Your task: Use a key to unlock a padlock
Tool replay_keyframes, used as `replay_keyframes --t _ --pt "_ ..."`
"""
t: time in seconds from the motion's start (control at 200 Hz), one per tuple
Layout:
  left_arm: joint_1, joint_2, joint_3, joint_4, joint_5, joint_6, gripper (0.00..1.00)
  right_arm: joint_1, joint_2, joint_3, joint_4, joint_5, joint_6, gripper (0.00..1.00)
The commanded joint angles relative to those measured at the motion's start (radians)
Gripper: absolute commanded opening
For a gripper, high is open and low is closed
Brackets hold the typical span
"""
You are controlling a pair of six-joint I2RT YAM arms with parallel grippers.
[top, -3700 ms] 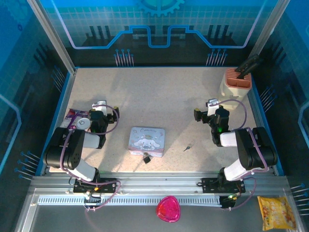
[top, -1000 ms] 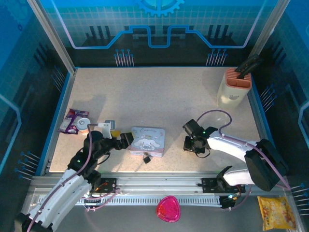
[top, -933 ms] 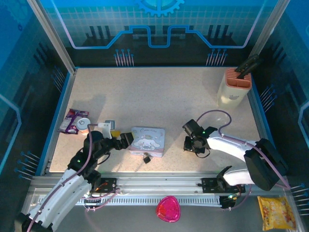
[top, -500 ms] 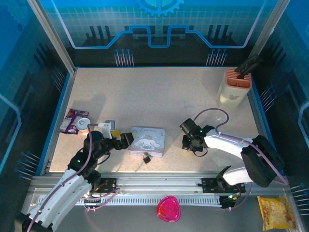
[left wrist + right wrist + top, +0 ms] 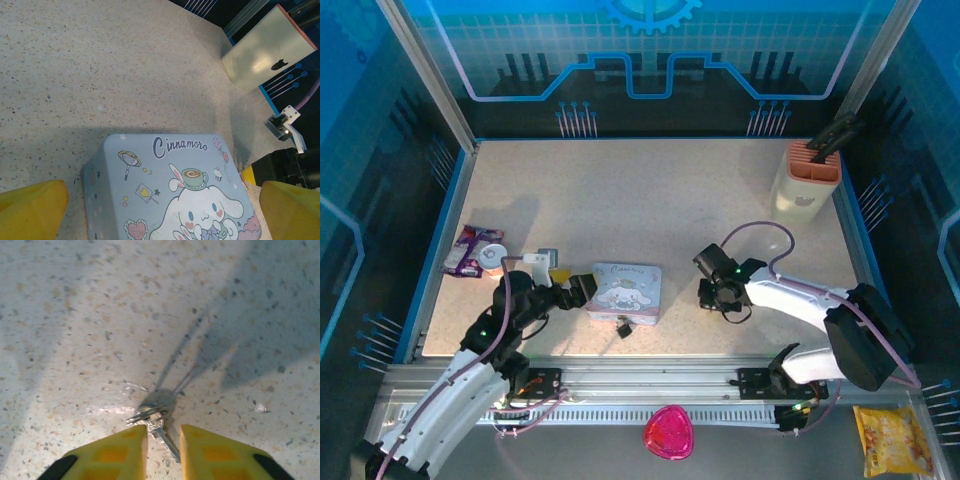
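Note:
The tiny dark padlock (image 5: 621,326) hangs at the front edge of the pastel cartoon tin (image 5: 625,292). My left gripper (image 5: 580,289) is wide open at the tin's left end, and the tin (image 5: 165,185) lies between its yellow fingers (image 5: 30,207). The thin metal key (image 5: 159,423) lies flat on the table with its ring. My right gripper (image 5: 163,450) hovers low over it, and the blade runs down the narrow gap between the two yellow fingertips (image 5: 117,452), touching neither. In the top view the right gripper (image 5: 715,298) covers the key.
A white and orange holder (image 5: 807,178) stands at the back right, also seen as the holder (image 5: 265,47) in the left wrist view. Snack packets and a small tub (image 5: 480,255) lie at the left edge. A pink object (image 5: 668,432) and a yellow packet (image 5: 892,440) sit beyond the front rail.
Both arms have come out from their folded poses, the left to the tin and the right down over the key. In the last second the right gripper shifted slightly left; the left stayed still.

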Motion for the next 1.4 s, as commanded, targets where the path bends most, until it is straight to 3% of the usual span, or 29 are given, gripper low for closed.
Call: replay_keyframes --t 0.0,0.35,0.525,1.396 --pt "-0.006 -0.007 -0.017 0.019 0.019 0.03 0.99 -0.001 0.009 0.056 -0.06 0.014 -0.08 0.3" --pt "-0.006 -0.008 -0.016 0.016 0.015 0.033 0.99 -0.006 0.109 0.115 -0.086 0.013 -0.175 0.46" --pt "-0.006 -0.008 -0.015 0.017 0.015 0.033 0.99 -0.005 0.146 0.123 -0.084 -0.011 -0.157 0.47" --pt "-0.005 -0.007 -0.015 0.019 0.017 0.035 0.99 0.004 0.179 0.154 -0.097 0.018 -0.142 0.21"
